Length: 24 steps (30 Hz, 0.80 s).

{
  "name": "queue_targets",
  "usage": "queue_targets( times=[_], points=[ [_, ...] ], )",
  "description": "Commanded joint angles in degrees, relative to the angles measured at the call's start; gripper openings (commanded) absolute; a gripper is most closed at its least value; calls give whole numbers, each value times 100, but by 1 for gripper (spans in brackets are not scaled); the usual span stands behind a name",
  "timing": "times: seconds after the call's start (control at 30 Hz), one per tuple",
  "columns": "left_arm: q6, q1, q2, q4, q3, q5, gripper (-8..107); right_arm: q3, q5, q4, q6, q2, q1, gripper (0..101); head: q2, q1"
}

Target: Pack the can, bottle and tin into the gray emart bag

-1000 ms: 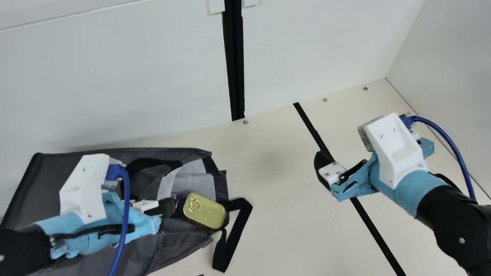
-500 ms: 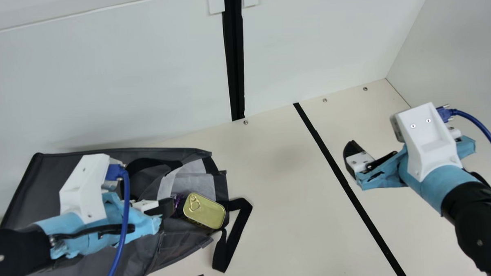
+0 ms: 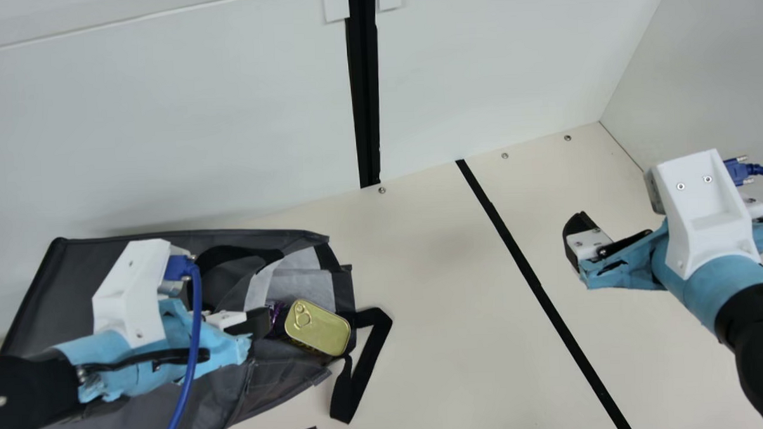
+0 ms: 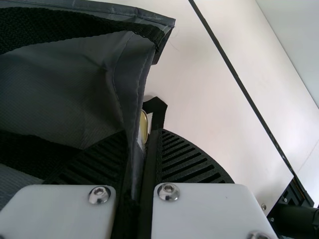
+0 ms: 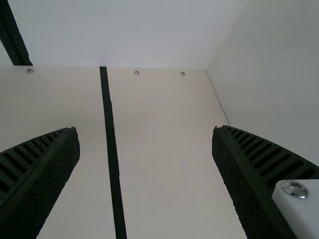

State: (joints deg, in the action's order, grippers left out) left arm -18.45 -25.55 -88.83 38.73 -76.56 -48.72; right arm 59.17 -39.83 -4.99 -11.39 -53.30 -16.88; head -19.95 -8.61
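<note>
Nearest, the left gripper (image 3: 262,323) clenches an edge of the gray fabric bag (image 3: 69,276); near it, the gold, round-cornered metal tin (image 3: 317,328) lies at the bag's mouth. Broad cream table (image 3: 447,288) stretches rightward under the right gripper (image 3: 587,240), fingers (image 5: 45,184) spread, and back to a white wall (image 3: 175,126).

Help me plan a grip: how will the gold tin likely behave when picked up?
The tin is probably stiff, judging by its metallic shell. Its smooth, shiny lid may prove slippery. Being flat with rounded corners, it seems unlikely to roll.
</note>
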Motion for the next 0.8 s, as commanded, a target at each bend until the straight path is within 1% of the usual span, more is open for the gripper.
queue_targets(
  times=[0.0,0.33,0.77],
  points=[
    [0,0,0,0,0,0,10,45,-97,-114,128,20,17,91,-5,-139],
    [0,0,0,0,0,0,10,338,-571,-368,449,141,69,91,-5,-139],
    [0,0,0,0,0,0,10,778,-1137,-287,492,175,-53,91,-5,-139]
  ],
)
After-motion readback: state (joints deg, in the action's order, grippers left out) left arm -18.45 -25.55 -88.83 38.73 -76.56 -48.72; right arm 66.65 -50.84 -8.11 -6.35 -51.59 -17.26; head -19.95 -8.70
